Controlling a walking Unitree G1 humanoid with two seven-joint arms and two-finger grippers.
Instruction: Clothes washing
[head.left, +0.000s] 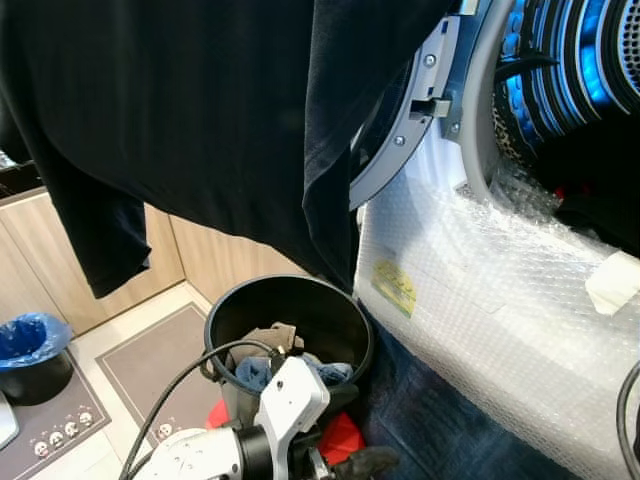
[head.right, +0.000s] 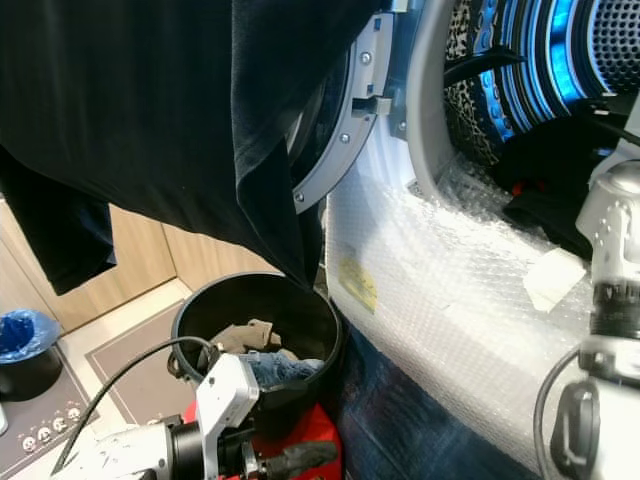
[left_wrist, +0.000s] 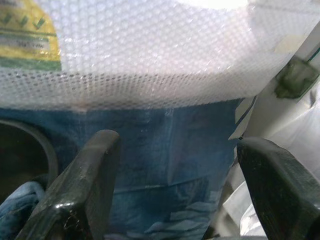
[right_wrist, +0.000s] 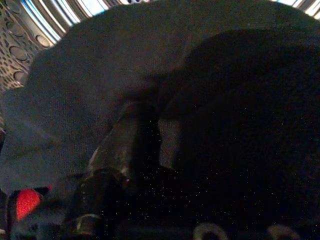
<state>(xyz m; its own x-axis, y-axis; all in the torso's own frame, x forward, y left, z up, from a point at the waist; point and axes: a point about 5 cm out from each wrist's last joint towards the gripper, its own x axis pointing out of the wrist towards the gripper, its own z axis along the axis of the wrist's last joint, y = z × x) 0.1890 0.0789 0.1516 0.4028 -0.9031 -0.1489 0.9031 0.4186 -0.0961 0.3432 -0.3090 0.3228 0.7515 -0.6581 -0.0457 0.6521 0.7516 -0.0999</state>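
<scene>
Clothes are split between three places as I read it: a large black garment (head.left: 200, 120) hangs across the top of the head views from ten to one o'clock, more dark laundry (head.right: 560, 170) lies inside the lit drum (head.right: 560, 50) of the washing machine at two o'clock, and a few pieces (head.left: 275, 355), grey and blue, sit in the black bucket (head.left: 225, 315) on the floor at six o'clock.

My right gripper (right_wrist: 135, 145) is inside the drum, buried in dark fabric; the wrist view is too murky, so I cannot tell how its jaws stand or whether it is carrying the hanging garment.

My left gripper (left_wrist: 175, 185) is low, beside the bucket, pointing at the bubble wrap (head.left: 500, 290) on the machine's front and a blue cloth (left_wrist: 170, 145) below it. Its jaws are wide apart and empty.

I judge loading partly done: some items are in, the bucket isn't emptied, the door (head.left: 410, 110) is open.
</scene>
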